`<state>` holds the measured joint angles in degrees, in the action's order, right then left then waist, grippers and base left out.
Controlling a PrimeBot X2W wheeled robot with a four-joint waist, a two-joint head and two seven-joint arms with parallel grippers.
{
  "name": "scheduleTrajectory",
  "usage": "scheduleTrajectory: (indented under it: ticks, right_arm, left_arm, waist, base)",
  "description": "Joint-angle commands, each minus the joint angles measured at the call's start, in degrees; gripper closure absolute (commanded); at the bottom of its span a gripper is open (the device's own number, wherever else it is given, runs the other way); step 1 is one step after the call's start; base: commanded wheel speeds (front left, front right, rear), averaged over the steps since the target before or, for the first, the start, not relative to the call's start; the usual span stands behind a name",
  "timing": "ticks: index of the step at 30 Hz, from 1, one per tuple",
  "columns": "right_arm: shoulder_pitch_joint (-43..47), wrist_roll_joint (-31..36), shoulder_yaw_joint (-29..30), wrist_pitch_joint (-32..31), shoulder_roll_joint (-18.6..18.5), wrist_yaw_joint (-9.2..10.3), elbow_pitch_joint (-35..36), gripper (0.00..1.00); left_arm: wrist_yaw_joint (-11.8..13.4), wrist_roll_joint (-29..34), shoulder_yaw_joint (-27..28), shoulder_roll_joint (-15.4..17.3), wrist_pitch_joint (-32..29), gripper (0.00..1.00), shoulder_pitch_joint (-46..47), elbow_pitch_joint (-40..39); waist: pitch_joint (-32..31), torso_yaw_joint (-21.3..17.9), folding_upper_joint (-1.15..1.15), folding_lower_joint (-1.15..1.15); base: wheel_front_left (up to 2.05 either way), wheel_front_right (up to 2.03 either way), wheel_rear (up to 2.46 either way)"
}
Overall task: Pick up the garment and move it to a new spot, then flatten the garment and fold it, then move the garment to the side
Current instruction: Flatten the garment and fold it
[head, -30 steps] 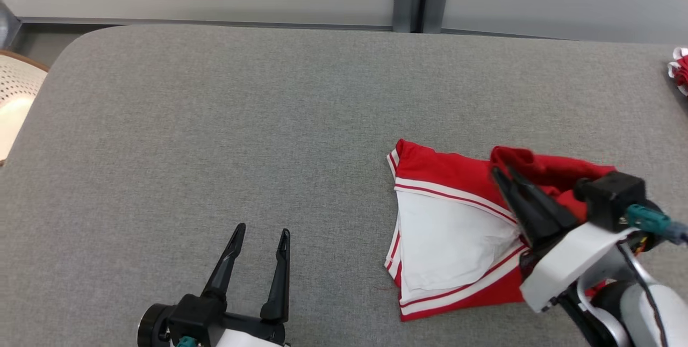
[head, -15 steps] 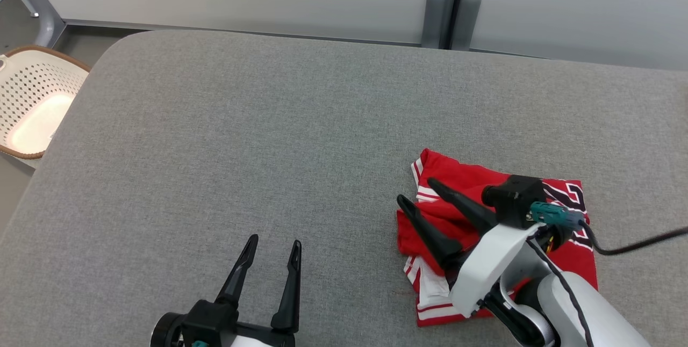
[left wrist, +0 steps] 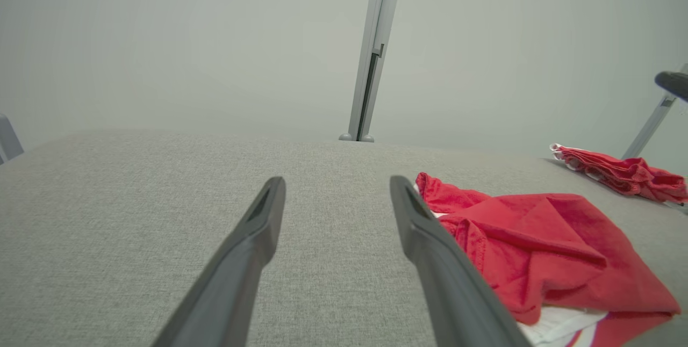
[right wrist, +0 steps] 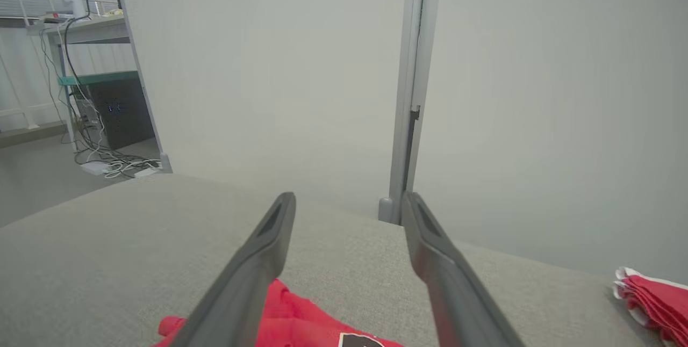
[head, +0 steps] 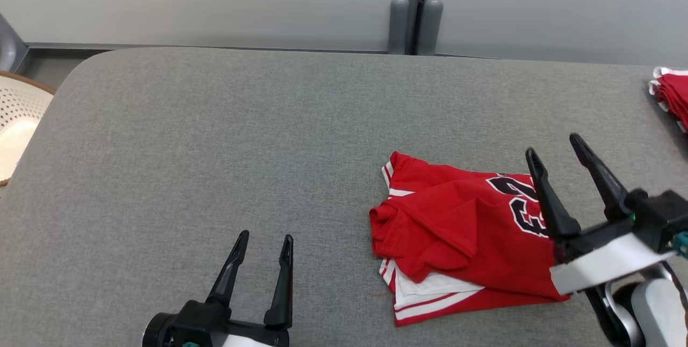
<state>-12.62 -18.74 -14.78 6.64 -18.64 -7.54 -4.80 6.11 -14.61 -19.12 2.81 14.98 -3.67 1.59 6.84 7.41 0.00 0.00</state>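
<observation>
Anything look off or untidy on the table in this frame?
Yes: the red jersey lies unevenly folded. Its top layer is bunched and creased at the left edge, and a white-trimmed lower layer sticks out at the near-left corner. The right gripper and left gripper are open, holding nothing.

Bench (head: 215,137) open across the left and centre of the head view, free pass there. Obstacles: red shirt (head: 457,223) lower right, pile of red clothes (head: 673,94) at the right edge, basket (head: 13,116) off the left edge, post (head: 411,19) top centre behind the bench.
</observation>
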Motion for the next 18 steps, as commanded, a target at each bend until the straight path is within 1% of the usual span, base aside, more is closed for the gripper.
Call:
scheduleTrajectory:
  ticks: [1, 5, 10, 13, 16, 18]
  right_arm:
    - [2.1, 0.9, 0.6, 1.4, -0.2, 0.13, -1.1, 0.0]
    - [7.1, 1.8, 0.3, 4.2, 0.2, 0.13, -3.7, 0.0]
    - [12.1, -0.1, -2.7, 6.0, 1.0, 0.13, -5.8, 0.0]
    - [13.5, -2.3, -6.0, 6.2, 1.5, 0.13, -6.7, 0.0]
    - [12.9, -5.6, -9.1, 5.8, 2.3, 0.13, -8.5, 0.0]
    - [12.4, -6.3, -10.2, 5.5, 2.5, 0.13, -9.2, 0.0]
  left_arm:
    - [0.3, 0.4, 0.7, 0.2, 0.3, 0.0, -0.8, -0.2]
    - [0.5, 1.1, 1.9, 0.2, 0.3, 0.0, -1.8, -0.9]
    - [1.0, 2.1, 3.7, 0.2, 0.3, 0.0, -4.2, -2.4]
    - [1.1, 2.8, 4.3, 0.2, 0.3, 0.0, -5.5, -3.3]
    - [0.9, 3.4, 4.2, 0.2, 0.3, 0.0, -6.1, -3.8]
    - [0.7, 3.4, 4.0, 0.2, 0.3, 0.0, -6.1, -3.8]
  waist:
    - [-0.9, -1.1, 0.0, 0.0]
    - [-2.6, -2.7, 0.0, 0.0]
    - [-5.2, -4.3, 0.0, 0.0]
    - [-6.0, -4.4, 0.0, 0.0]
    - [-6.1, -3.7, 0.0, 0.0]
    - [-6.2, -3.3, 0.0, 0.0]
  base:
    - [0.0, 0.0, 0.0]
    - [0.0, 0.0, 0.0]
    - [0.0, 0.0, 0.0]
    - [0.0, 0.0, 0.0]
    - [0.0, 0.0, 0.0]
    - [0.0, 0.0, 0.0]
